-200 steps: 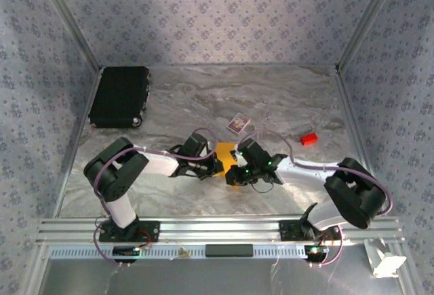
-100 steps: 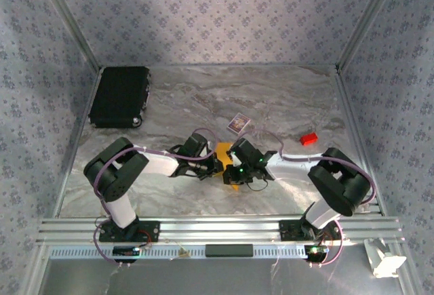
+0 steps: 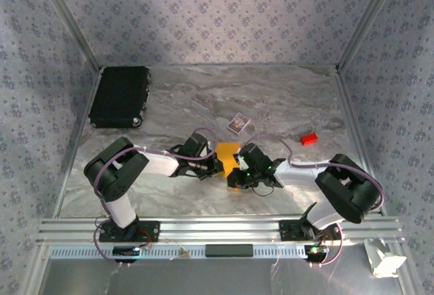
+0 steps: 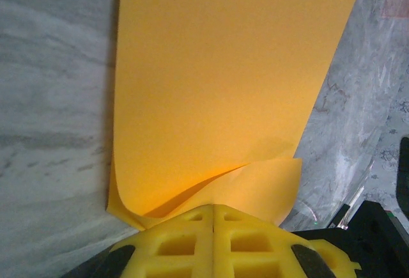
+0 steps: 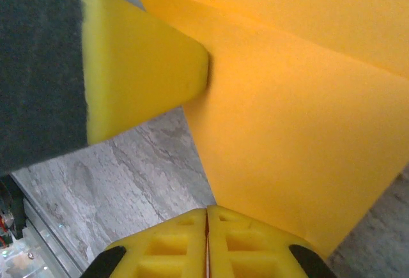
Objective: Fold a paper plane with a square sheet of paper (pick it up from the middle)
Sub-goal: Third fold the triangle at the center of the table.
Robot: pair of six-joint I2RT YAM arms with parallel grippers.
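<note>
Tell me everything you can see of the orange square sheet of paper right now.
The square sheet of paper is plain orange-yellow, thin, matte and unmarked. It is doubled over on itself, one layer on another, with a loose curled flap at the end nearest the left gripper. It lies mostly flat on the grey marbled table, between the two arms. The left gripper is shut on its folded end, and the right gripper is just opening beside a side edge. It has no dart shape yet.
</note>
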